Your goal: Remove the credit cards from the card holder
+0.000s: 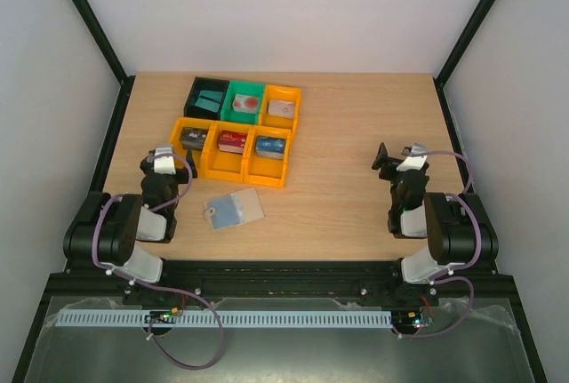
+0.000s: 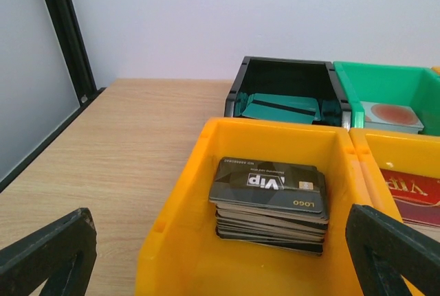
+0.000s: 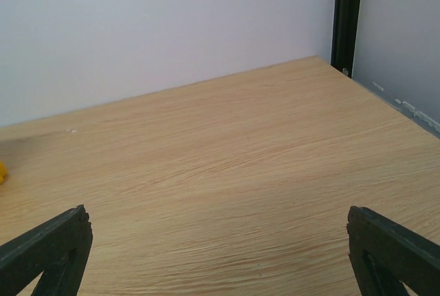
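The card holder lies at four o'clock from the left gripper (nearer than the right gripper; both gape empty), its long axis eight-to-two.

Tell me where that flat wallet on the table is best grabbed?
Probably by its edge nearest the left gripper, from above: the wallet lies open and flat on the table, so only a thin rim offers a pinch.
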Controlling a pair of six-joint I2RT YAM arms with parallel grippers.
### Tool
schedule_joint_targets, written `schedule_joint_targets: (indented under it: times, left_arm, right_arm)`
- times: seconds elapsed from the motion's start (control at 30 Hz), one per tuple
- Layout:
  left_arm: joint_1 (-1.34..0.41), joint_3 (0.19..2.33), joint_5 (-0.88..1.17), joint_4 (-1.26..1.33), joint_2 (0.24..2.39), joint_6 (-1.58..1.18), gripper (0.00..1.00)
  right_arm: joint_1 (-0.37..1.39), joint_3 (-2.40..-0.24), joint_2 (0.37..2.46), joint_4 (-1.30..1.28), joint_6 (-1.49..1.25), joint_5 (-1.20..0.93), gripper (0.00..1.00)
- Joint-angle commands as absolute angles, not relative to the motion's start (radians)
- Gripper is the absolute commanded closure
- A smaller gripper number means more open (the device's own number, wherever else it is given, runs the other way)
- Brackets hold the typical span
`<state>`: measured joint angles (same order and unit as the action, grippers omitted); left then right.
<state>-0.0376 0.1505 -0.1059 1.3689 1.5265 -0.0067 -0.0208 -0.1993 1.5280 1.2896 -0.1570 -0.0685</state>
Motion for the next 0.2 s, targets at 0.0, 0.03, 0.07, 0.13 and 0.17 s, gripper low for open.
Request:
schedule_joint_targets:
  times: [0.0, 0.03, 0.07, 0.13, 0.17]
  left_arm:
    - [-0.046, 0.161, -0.116, 1.427, 1.523, -0.005, 0.01]
    - [-0.046, 0.167, -0.122, 1.42, 1.525, -0.008, 0.0]
    - [-0.046, 0.17, -0.126, 1.418, 1.527, -0.009, 0.01]
    - [-0.046, 0.169, -0.125, 1.415, 1.525, -0.009, 0.01]
    - [-0.046, 0.17, -0.124, 1.416, 1.526, -0.009, 0.01]
  right_arm:
    - [-0.028, -0.213, 1.53, 1.299, -0.141, -0.066, 0.01]
    - [-0.028, -0.213, 1.53, 1.3, -0.141, -0.066, 0.01]
    - [-0.028, -0.214, 1.53, 1.299, -0.142, -0.065, 0.01]
    - [-0.028, -0.213, 1.53, 1.299, -0.141, -0.066, 0.01]
    - [-0.028, -0.213, 1.529, 1.299, -0.141, -0.066, 0.01]
